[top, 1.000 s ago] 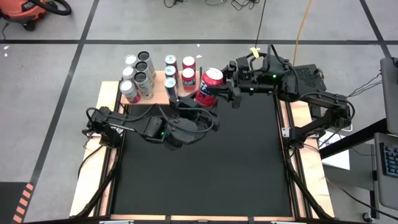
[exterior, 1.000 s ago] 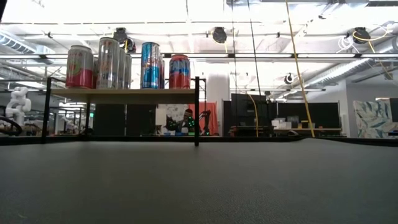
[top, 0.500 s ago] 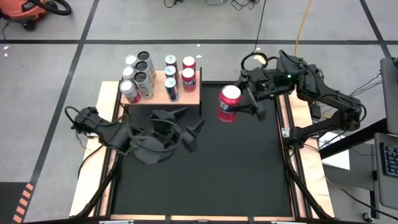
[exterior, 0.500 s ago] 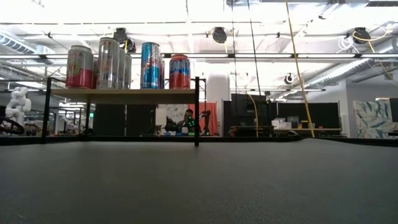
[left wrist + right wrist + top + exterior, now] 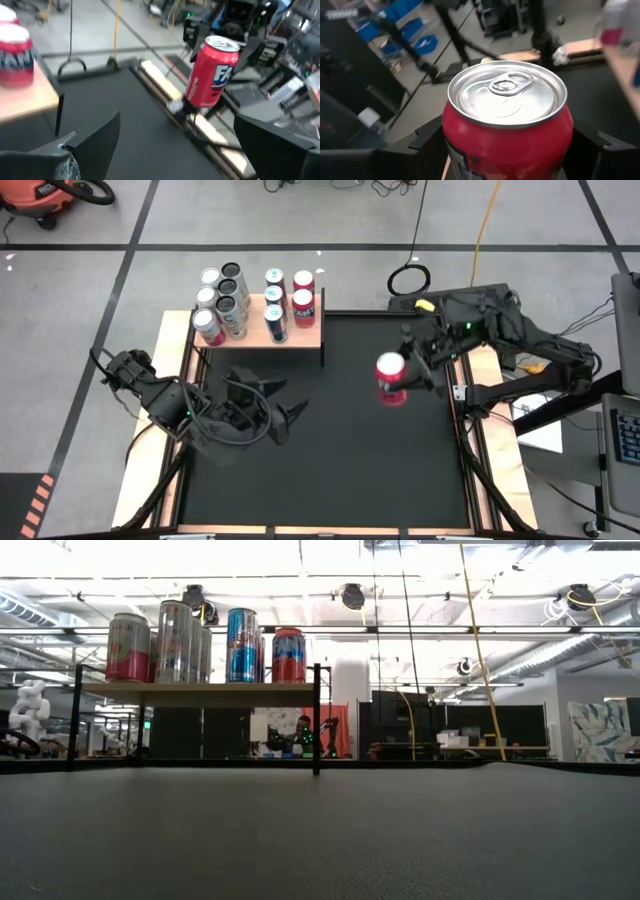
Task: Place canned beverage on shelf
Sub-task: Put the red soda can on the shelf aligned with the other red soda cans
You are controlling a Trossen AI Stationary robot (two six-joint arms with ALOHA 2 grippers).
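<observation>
The right hand (image 5: 408, 370) is clamped on a red can (image 5: 391, 378), carrying it upright; the left hand (image 5: 268, 406) waits, fingers apart, below the shelf (image 5: 312, 330).

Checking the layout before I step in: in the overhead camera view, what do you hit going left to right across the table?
Left gripper, fingers open → shelf with its cans → red can → right gripper holding that can.

Red can (image 5: 391, 378), pale wood shelf (image 5: 300, 337)
</observation>
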